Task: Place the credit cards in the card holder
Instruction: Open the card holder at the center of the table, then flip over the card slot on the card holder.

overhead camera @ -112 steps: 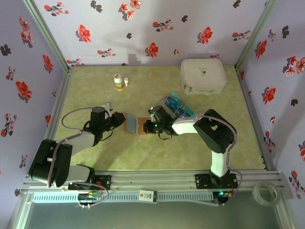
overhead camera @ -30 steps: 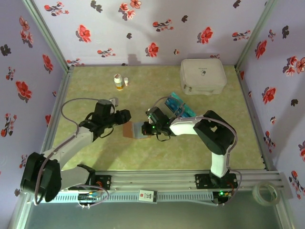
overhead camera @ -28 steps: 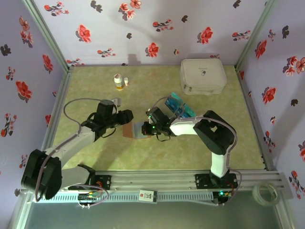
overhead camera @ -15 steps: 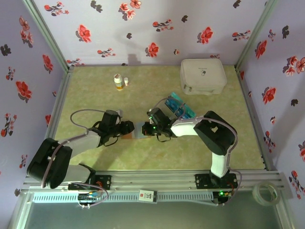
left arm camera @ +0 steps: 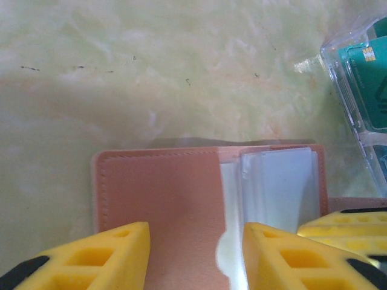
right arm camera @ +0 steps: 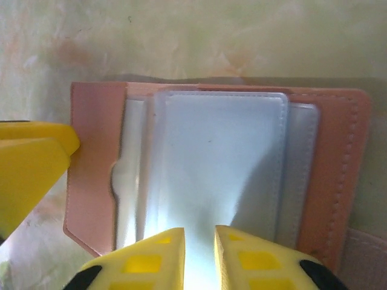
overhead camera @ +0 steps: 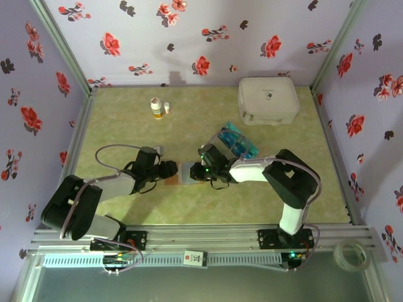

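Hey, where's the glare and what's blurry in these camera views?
Right wrist: white glare washes out the clear plastic sleeves of the pinkish-brown leather card holder next to the right gripper; left wrist: the left gripper looks soft, with smaller glare on the sleeves; top external: evenly lit.

both arms reach inward, low — left gripper (left arm camera: 190,254) partly open, right gripper (right arm camera: 198,240) barely parted.
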